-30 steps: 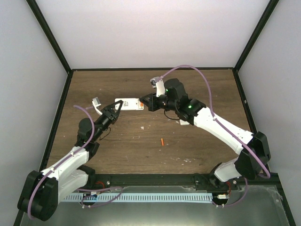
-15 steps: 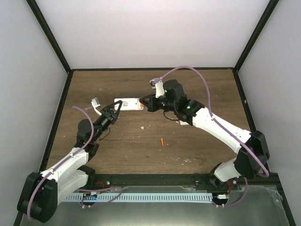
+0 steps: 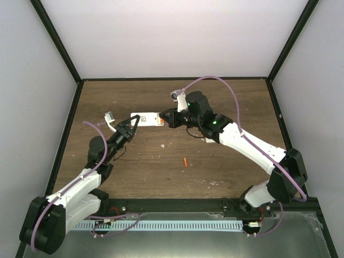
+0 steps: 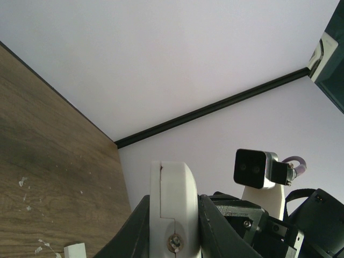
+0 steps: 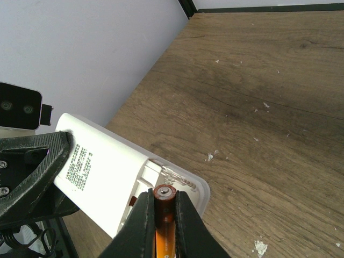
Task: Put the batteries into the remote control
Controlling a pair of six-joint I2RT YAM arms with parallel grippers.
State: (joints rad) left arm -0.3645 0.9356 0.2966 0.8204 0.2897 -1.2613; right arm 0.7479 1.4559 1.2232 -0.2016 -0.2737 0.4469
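My left gripper (image 3: 133, 124) is shut on the white remote control (image 3: 148, 119) and holds it above the table, back side up. In the left wrist view the remote's end (image 4: 173, 204) sits squeezed between both black fingers. My right gripper (image 5: 163, 200) is shut on an orange battery (image 5: 164, 215). The battery's tip is at the remote's (image 5: 107, 172) open battery compartment (image 5: 169, 177), at the end nearest the right gripper (image 3: 167, 119). A second orange battery (image 3: 184, 162) lies on the wood nearer the arms' bases.
A small white piece (image 3: 109, 117) lies on the table in front of the remote. Another white object (image 3: 209, 140) lies partly hidden under the right arm. Black frame posts and white walls enclose the wooden table (image 3: 226, 97).
My right gripper has stayed at the remote with the battery. The left arm and the remote have stayed where they were.
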